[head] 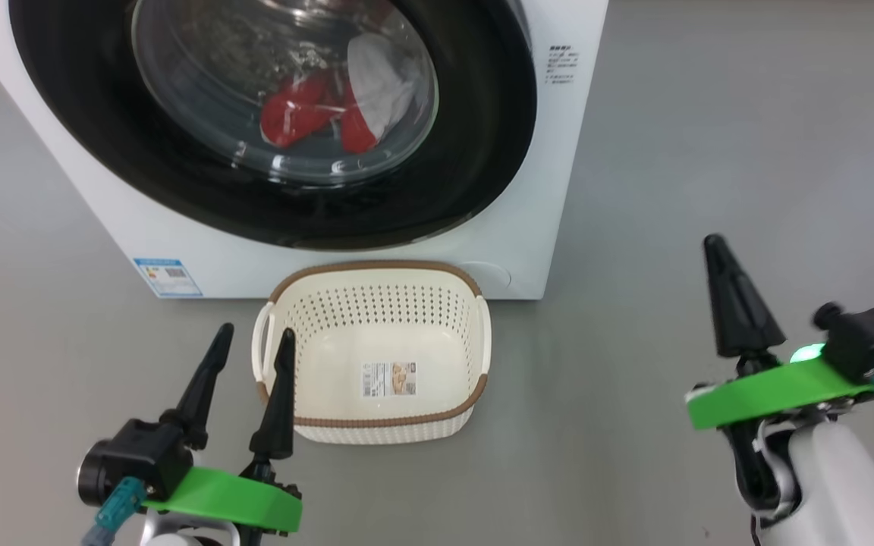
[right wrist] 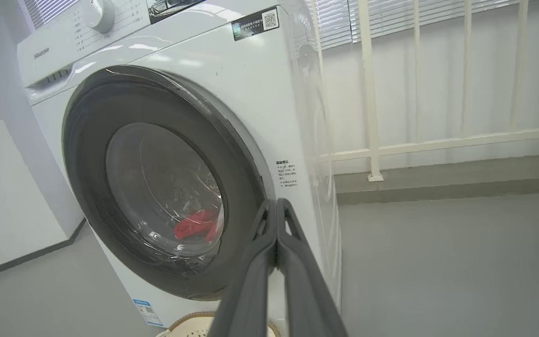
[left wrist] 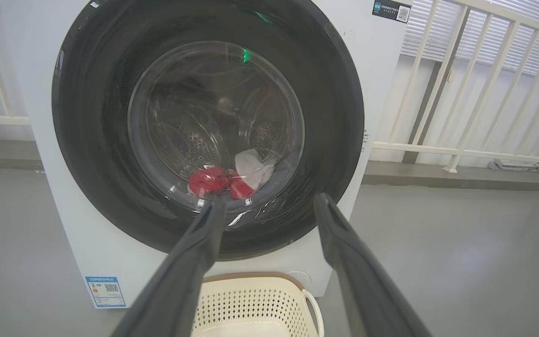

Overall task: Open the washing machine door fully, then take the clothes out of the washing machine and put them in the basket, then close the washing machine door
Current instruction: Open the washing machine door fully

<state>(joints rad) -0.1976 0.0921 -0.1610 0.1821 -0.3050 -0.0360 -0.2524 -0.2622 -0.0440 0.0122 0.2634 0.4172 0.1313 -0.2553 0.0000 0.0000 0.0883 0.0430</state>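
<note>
Washing machine [head: 551, 189] stood far centre, its door [head: 475, 152] closed flush. Basket [head: 376, 267] sat empty on the floor just below the door; a low reach could knock it aside. Clothes [head: 308, 114] lay behind the glass. Left tool [head: 256, 331] spread, empty. Right tool [head: 714, 246] clenched on nothing; its tips might skid off the glossy rim.

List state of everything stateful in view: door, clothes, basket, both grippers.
washing machine door: shut.
clothes: inside the washing machine, behind the door.
basket: upright, empty.
left gripper: open, holding nothing.
right gripper: shut, holding nothing.
</note>
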